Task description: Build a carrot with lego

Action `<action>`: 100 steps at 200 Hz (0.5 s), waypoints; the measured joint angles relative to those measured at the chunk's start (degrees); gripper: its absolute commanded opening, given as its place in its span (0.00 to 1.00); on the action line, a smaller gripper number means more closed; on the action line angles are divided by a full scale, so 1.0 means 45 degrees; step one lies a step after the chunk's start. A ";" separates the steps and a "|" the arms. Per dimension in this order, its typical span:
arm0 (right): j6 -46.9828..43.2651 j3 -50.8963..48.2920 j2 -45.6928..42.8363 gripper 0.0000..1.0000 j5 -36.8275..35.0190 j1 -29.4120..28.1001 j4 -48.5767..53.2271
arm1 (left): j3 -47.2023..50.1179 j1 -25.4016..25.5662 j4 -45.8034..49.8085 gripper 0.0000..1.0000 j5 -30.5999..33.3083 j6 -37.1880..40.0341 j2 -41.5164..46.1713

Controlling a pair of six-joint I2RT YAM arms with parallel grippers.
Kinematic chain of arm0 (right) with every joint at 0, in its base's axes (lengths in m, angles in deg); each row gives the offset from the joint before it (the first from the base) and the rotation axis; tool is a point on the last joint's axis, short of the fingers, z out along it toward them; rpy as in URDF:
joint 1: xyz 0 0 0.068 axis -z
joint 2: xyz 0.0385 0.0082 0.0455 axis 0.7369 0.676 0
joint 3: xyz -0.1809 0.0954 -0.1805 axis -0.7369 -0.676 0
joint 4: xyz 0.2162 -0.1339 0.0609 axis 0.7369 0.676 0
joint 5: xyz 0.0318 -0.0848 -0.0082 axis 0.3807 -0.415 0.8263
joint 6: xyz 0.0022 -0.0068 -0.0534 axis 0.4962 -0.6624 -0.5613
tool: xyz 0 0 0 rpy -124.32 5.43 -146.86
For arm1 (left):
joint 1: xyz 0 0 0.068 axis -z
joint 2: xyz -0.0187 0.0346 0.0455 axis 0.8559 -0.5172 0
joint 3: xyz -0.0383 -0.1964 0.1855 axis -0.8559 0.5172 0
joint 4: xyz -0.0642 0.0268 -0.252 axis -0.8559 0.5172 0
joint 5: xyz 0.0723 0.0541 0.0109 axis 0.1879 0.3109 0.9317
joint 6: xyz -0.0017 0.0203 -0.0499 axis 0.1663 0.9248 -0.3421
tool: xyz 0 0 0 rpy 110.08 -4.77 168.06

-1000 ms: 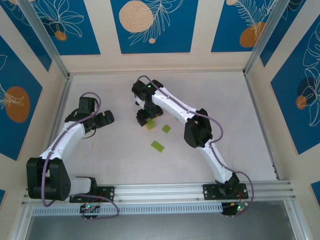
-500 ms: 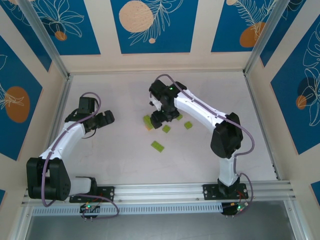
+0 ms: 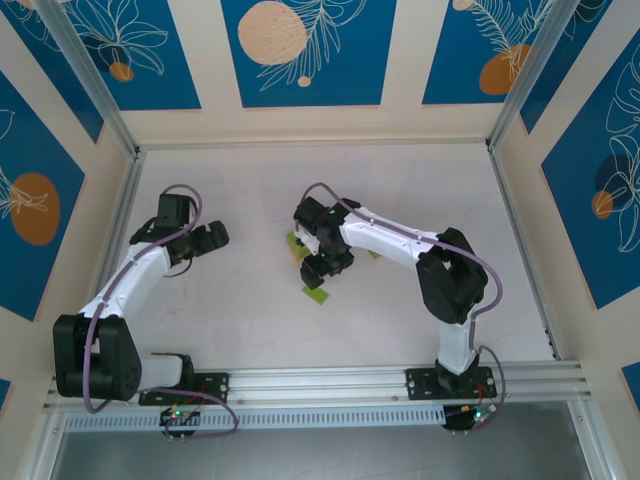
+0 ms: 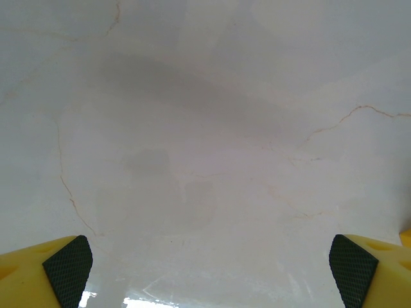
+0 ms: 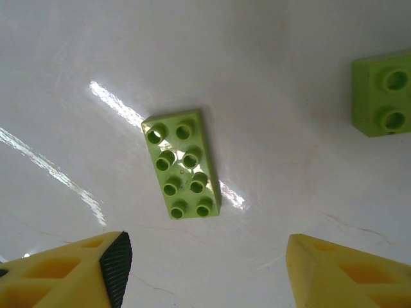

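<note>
While the right arm stretches out over the middle of the white tabletop, the right gripper hangs just above a flat lime-green plastic brick that pokes out from under it, a little below the centre of the top view. From the right wrist camera that flat brick is easy to read: eight studs in two rows, lying flat on the table slightly left of centre, long side running roughly top to bottom with a small tilt. The gripper's yellow fingers sit in the bottom corners of that frame, spread apart with bare table between them, and they're not touching the brick, which sits higher in the frame than the gap. Over at the upper right edge of that view there's a chunkier lime-green brick, two studs showing, well apart from the flat one. Back in the top view, a small lime-green bit sits just left of the right wrist, too tiny for me to say if it's one brick or several joined. The left gripper hovers at the left side of the table, well away from the lego, jaws wide apart and holding nothing, with plain white table under it in the left wrist view.
</note>
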 measured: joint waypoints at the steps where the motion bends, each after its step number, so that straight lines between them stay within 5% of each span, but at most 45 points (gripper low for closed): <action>1: 0.0000 -0.0010 0.0000 0.65 0.0000 -0.0010 -0.0005 | 0.0000 0.0000 0.0000 0.97 0.0000 0.0000 0.0000; 100: 0.0379 -0.0442 0.0636 0.58 0.0073 -0.0617 -0.1005 | 0.0000 -0.0005 0.0000 0.97 0.0000 0.0000 -0.0078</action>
